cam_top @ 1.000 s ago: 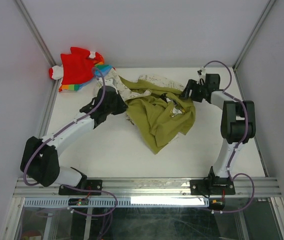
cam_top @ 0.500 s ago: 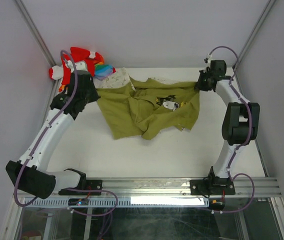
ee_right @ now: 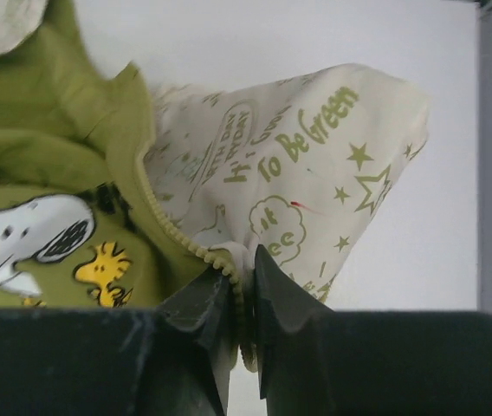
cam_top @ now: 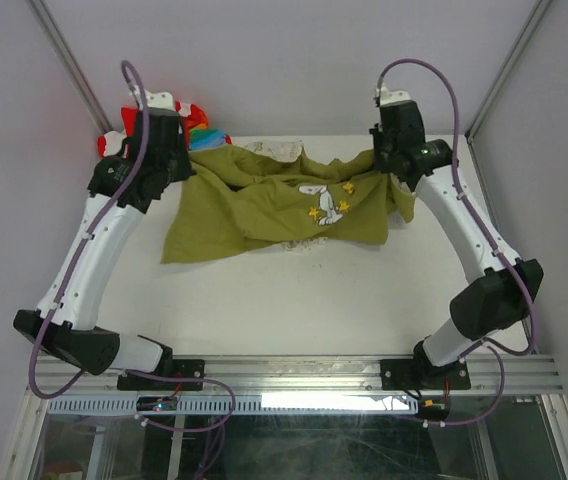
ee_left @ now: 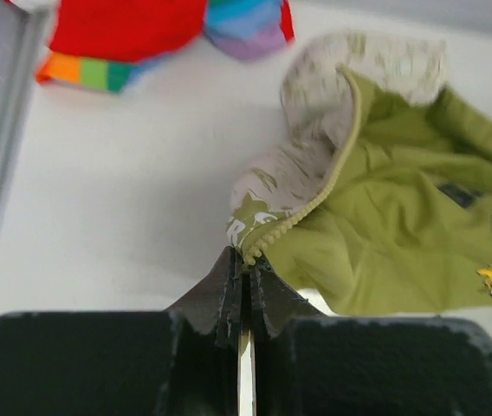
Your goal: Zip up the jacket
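Zipping not started, as far as I can judge: the jacket (cam_top: pixel 264 205) lies open with its olive outer side up, spread wide across the far half of the surface (cam_top: pixel 314 300), one front edge out at each end, well apart. My left tool (ee_left: pixel 244 267) is pinched fully closed on the left corner, right where the zipper teeth (ee_left: pixel 315 204) end. My right tool (ee_right: pixel 242 270) is closed to a thin gap on the opposite corner, cloth and teeth caught between the fingers. So the spreading-out is still under way. What is left after that: bring the two zipper edges together, seat the end, run the slider up (I can't find the slider in any view).

What each view adds:
- Top view: the only one with the whole layout, both arms reaching far, the jacket strung between them and sagging onto the surface in the middle, dog print (cam_top: pixel 326 198) facing up. The grips themselves are too small to read there.
- Left wrist: shows the closed pinch on the left corner, the cream lining folded over beside it, and the red and rainbow garment (ee_left: pixel 133 30) lying apart at the far corner, not touching the jacket.
- Right wrist: shows the cream lining with green lettering (ee_right: pixel 311 130) and stars, and the teeth running into my fingers
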Robot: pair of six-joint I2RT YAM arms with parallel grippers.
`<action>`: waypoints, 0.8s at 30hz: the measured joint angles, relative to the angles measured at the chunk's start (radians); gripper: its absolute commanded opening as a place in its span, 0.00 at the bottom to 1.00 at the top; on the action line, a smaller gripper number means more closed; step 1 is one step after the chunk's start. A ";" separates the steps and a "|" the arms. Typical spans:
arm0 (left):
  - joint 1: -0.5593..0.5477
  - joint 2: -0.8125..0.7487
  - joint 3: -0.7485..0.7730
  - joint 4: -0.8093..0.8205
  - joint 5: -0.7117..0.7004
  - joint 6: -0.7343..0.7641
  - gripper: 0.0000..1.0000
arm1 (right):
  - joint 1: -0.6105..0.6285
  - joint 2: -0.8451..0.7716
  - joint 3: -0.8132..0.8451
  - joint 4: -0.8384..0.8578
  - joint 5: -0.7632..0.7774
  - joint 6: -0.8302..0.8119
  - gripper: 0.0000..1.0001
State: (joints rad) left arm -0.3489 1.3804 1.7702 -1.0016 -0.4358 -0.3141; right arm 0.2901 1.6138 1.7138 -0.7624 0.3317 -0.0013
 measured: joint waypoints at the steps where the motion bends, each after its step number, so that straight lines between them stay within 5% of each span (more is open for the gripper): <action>1: -0.018 0.003 -0.042 0.007 0.014 0.000 0.04 | 0.035 -0.016 -0.031 -0.003 -0.001 0.004 0.21; 12: -0.165 0.358 -0.174 0.170 0.285 -0.040 0.21 | 0.128 0.123 -0.159 0.048 -0.229 0.079 0.45; 24: -0.182 0.343 -0.281 0.516 0.651 -0.153 0.56 | 0.128 -0.005 -0.335 0.164 -0.421 0.119 0.70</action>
State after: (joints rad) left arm -0.5304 1.7229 1.4895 -0.4854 0.2153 -0.4671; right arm 0.4179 1.6089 1.3788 -0.5980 -0.0895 0.1177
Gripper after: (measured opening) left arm 0.500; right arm 0.634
